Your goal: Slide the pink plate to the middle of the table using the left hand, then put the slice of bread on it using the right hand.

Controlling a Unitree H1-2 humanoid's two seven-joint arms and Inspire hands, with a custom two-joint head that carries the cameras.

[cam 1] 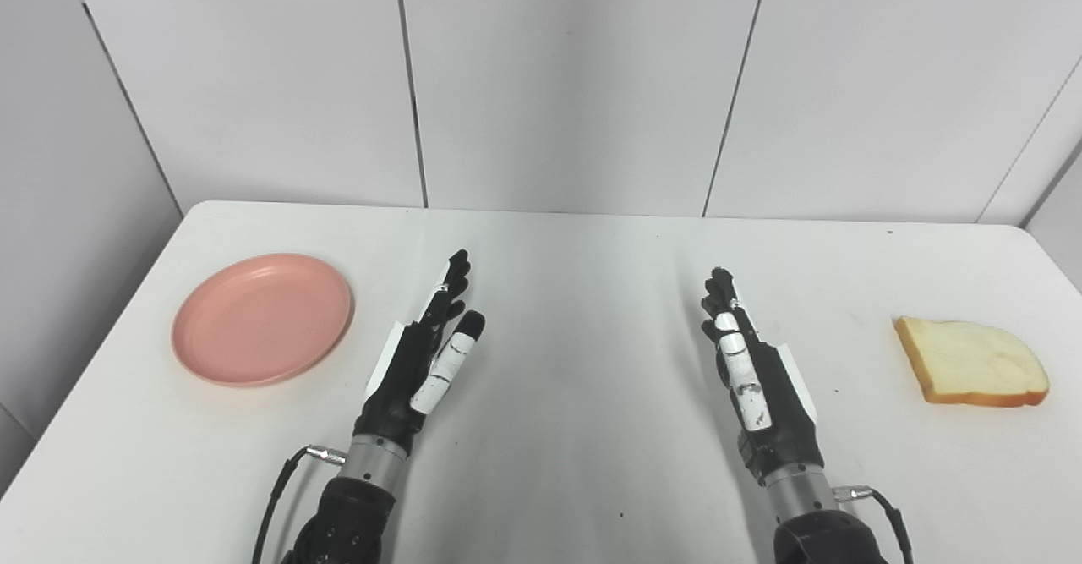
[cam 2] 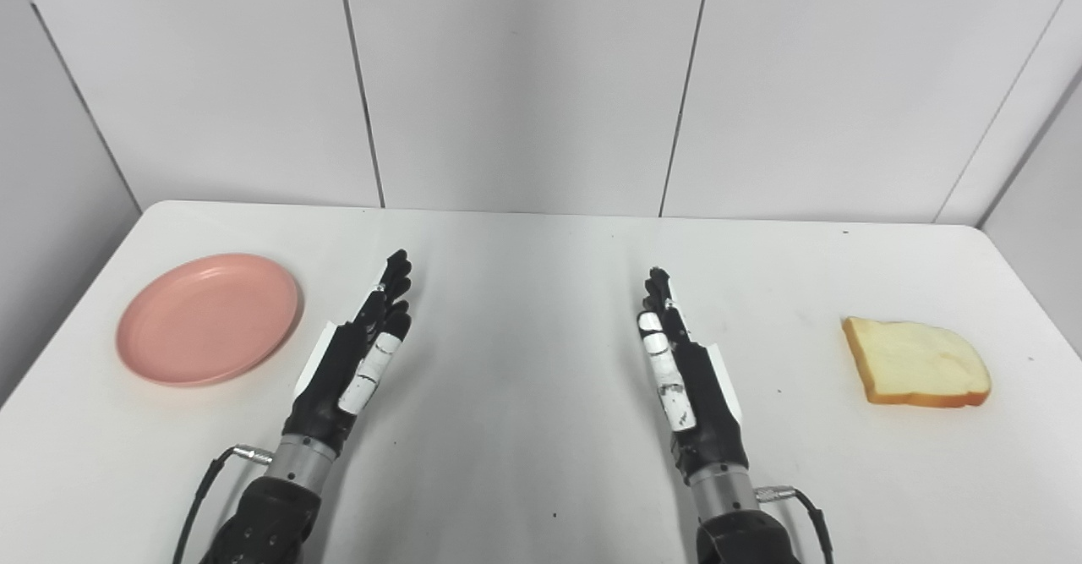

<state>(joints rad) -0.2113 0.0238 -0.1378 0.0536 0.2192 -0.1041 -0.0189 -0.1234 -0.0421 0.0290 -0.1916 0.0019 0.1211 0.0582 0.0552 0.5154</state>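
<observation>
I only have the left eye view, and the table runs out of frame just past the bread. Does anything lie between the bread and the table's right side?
Observer: The right eye view shows the table edge on that side. Between it and the bread there is only bare tabletop.
Operator: What is beyond that edge?
Observer: A grey wall panel that runs along it, from the back corner toward the robot.
</observation>
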